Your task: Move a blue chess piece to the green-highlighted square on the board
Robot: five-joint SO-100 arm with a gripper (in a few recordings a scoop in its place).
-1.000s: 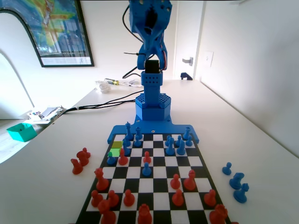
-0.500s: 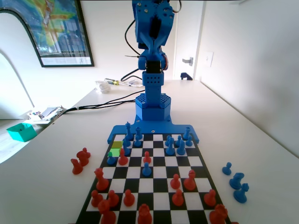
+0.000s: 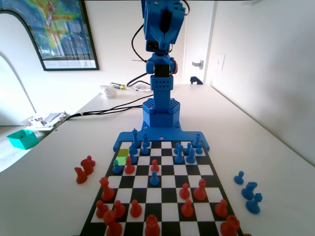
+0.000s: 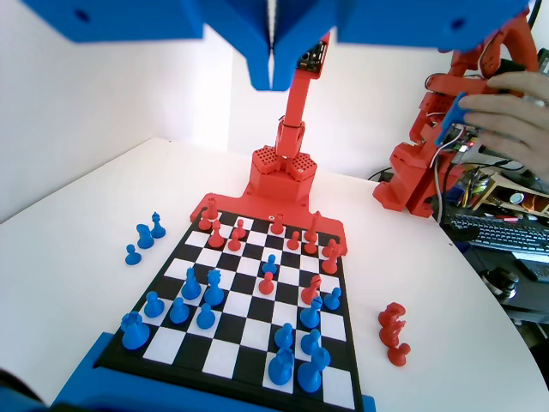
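The board [image 3: 162, 196] [image 4: 244, 339] lies in front of the blue arm's base. In the fixed view the green-highlighted square [image 3: 122, 161] is in the left column, just in front of an olive-yellow square [image 3: 123, 152]. A small blue chess piece, a pawn [image 3: 117, 167], stands at the green square's near left edge, hiding part of it; I cannot tell whether its base is on the green. In the wrist view that pawn [image 4: 333, 298] is in the right column. My gripper [image 4: 273, 81] [image 3: 165, 22] is held high above the arm's base, jaws together, holding nothing.
Red pieces [image 3: 84, 169] stand off the board on the left of the fixed view, and blue pieces [image 3: 249, 189] off it on the right. Many red and blue pieces crowd the board. A teal box [image 3: 22, 138] and cables [image 3: 106, 109] lie at the back left.
The arm has straightened and lifted its gripper higher and more upright above its base. No piece on the board has moved.
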